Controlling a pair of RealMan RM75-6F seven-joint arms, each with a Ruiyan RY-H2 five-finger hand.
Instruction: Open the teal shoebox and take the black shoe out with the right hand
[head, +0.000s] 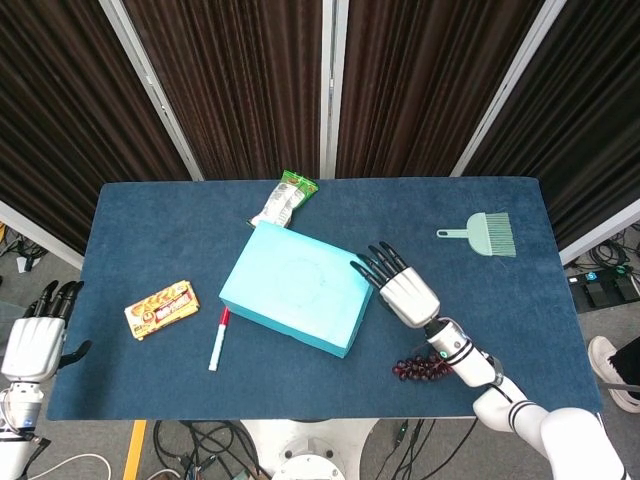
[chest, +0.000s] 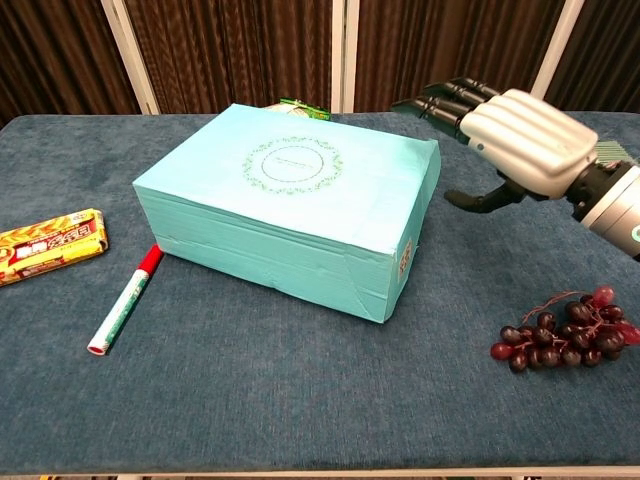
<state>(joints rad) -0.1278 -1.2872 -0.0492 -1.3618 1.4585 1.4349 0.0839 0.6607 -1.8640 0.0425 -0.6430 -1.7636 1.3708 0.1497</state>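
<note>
Fingers spread and empty on the right hand (chest: 520, 135), hovering just beside the shut teal shoebox (head: 300, 287) mid-table, fingertips over its right edge. Best bet: hook the lid's lip and lift steadily. Left hand (head: 33, 345) waits open, off the table's left edge.

Matt teal card on the shoebox (chest: 290, 205), smooth lid with a faint printed wreath, edges a touch creased. Just beside it, the right hand (chest: 520, 135): satiny silver shell, smooth as moulded plastic or metal, with dull black fingers (chest: 445, 100). Under everything, the surface (chest: 300, 400) wears a napped blue cloth, carpet-like. Near the hand's wrist, glossy dark grapes (chest: 565, 340). Beyond the box from the hand, a shiny plastic marker (chest: 127, 300) and a glossy snack wrapper (chest: 50, 245).
</note>
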